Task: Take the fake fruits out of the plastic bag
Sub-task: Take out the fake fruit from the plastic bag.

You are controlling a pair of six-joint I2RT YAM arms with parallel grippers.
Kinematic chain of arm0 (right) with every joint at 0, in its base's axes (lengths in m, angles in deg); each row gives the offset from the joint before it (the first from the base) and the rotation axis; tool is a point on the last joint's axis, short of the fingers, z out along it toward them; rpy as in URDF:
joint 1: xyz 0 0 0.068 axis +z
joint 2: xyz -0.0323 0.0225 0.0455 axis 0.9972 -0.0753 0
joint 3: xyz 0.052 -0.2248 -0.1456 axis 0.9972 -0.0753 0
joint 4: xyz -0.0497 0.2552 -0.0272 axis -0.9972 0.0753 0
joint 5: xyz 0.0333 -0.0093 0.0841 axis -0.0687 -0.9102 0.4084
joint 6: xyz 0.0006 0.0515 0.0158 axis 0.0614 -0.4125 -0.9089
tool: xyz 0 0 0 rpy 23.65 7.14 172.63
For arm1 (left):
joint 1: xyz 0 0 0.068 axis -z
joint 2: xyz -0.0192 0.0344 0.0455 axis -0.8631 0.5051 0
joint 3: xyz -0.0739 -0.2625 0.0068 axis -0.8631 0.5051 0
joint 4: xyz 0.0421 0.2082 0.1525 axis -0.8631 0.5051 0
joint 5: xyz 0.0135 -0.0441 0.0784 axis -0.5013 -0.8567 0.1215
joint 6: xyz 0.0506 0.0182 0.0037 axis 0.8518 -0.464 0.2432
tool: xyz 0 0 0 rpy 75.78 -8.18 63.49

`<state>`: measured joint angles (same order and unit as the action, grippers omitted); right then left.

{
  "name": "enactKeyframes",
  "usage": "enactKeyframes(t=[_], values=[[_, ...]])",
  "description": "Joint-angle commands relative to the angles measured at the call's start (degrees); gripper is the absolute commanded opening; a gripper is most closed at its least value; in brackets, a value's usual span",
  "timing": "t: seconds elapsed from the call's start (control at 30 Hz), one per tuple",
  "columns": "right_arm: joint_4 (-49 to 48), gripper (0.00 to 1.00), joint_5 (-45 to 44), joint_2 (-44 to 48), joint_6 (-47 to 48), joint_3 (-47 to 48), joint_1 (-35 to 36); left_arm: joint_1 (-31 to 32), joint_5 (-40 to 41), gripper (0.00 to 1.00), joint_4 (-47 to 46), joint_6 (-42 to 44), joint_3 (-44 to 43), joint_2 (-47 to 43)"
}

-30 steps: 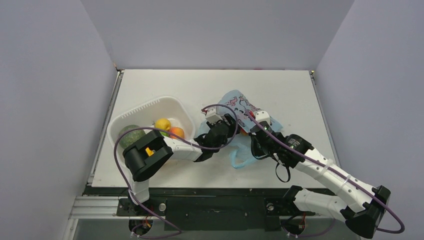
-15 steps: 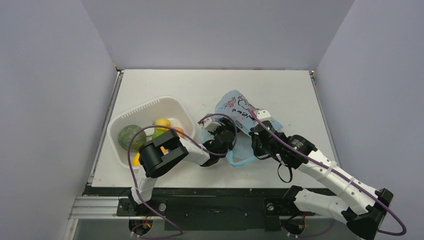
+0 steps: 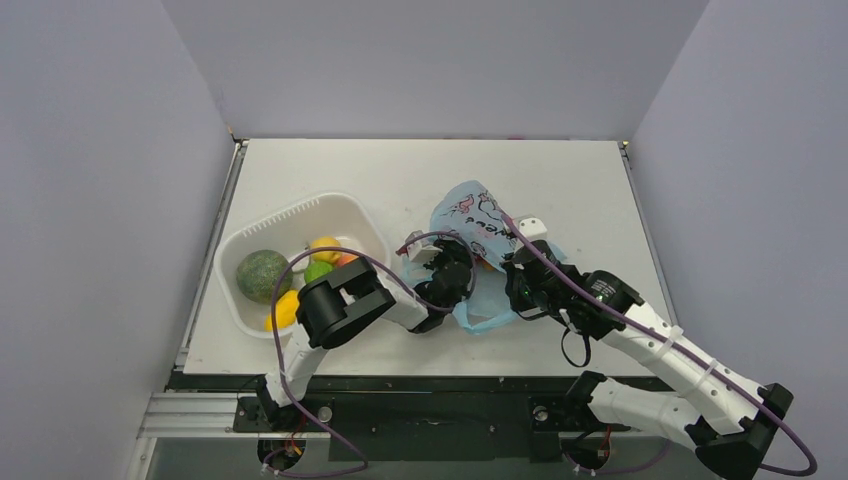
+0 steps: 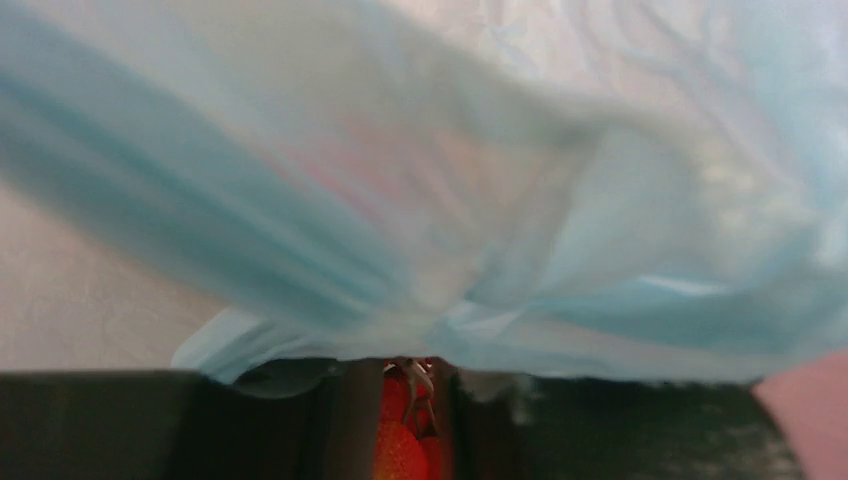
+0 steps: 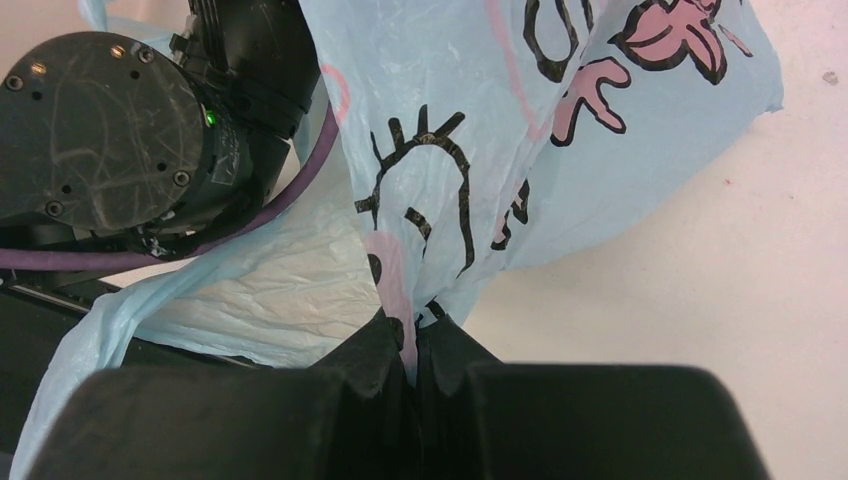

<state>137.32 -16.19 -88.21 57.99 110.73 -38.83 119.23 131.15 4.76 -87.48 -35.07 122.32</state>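
Your left gripper [image 4: 405, 378] had closed on a red fruit [image 4: 398, 450] under the plastic bag [image 4: 500, 200]; your right gripper [image 5: 415, 340] pinched the bag.

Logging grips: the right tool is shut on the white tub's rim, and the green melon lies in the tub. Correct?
No. The right tool is shut on the plastic bag, not the rim of the white tub; see the right wrist view. The green melon lies in the tub.
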Motion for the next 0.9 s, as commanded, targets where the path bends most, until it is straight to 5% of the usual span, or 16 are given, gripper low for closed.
enactKeyframes(t=[0.0, 0.07, 0.33, 0.87], values=[[0.20, 0.00, -1.25, 1.54, 0.24, 1.65, -0.30, -1.20, -0.23, 0.09, -7.64, 0.00, -0.31, 0.60], [0.04, 0.00, -1.30, 1.57, -0.04, 1.25, -0.28, -1.28, -1.17, 0.00, -8.75, 1.57, 0.62, -0.42], [-2.11, 0.00, -3.70, 1.90, -1.22, -1.28, -0.35, -0.14, -7.57, 0.00, -12.07, 12.54, 7.65, -10.62], [-6.29, 0.00, -9.70, 5.00, -7.32, -7.08, -1.23, 7.77, -11.16, 0.00, -1.41, 27.77, 16.05, -33.12]])
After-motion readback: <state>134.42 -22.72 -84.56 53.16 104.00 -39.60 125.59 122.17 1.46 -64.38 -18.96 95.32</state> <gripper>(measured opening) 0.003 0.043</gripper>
